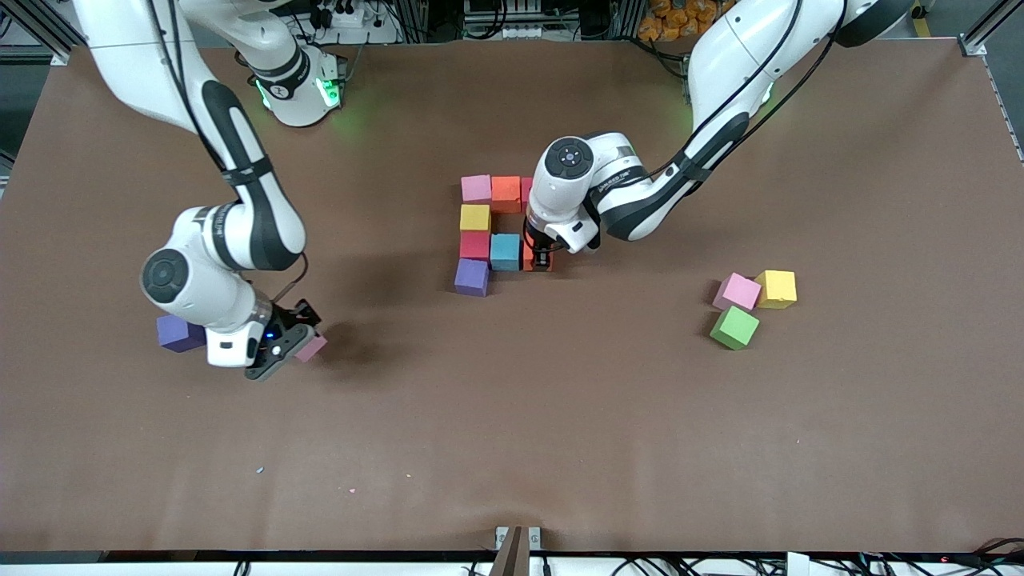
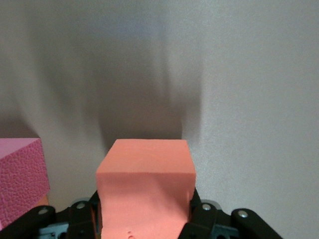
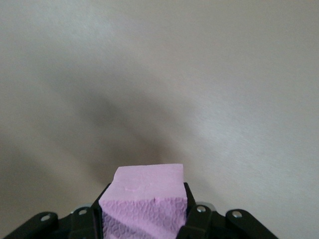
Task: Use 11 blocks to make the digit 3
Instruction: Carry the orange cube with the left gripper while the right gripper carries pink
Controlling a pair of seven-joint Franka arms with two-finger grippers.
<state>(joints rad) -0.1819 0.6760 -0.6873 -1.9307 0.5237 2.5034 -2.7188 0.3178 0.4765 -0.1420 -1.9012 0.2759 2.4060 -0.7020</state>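
Brown table [image 1: 512, 448]: matte sheet covers the whole top; both arms work over it.
Left arm [image 1: 720, 104]: white, comes from its base at top of front view, wrist bent down over the block figure at table centre.
Right arm [image 1: 240, 184]: white w/ black joints, reaches toward its own end of the table.
Part-built digit [image 1: 488, 232]: blocks set edge to edge. Top row, farthest from front cam: pink block [image 1: 476, 188], orange block [image 1: 506, 194], then a red-pink one mostly hidden by the left wrist. Column running nearer the cam: yellow block [image 1: 475, 218], red block [image 1: 474, 246], purple block [image 1: 472, 277]. Light blue block [image 1: 505, 251] sits beside the red one, toward the left arm's end.
Left gripper [image 1: 541, 260]: clamped on an orange-red block [image 2: 145, 191], low at the table, touching or just beside the light blue block; can't tell if it rests on the surface. Left wrist view also shows a pink block edge close by.
Right gripper [image 1: 298, 340]: clamped on a light pink block [image 3: 144, 201], over bare table near the right arm's end.
Loose purple block [image 1: 180, 332]: on table by the right wrist, partly hidden.
Spare trio, toward left arm's end: second pink block [image 1: 737, 291] and second yellow block [image 1: 777, 289] touching; green block [image 1: 734, 327] just nearer the front cam, close to the pink one.
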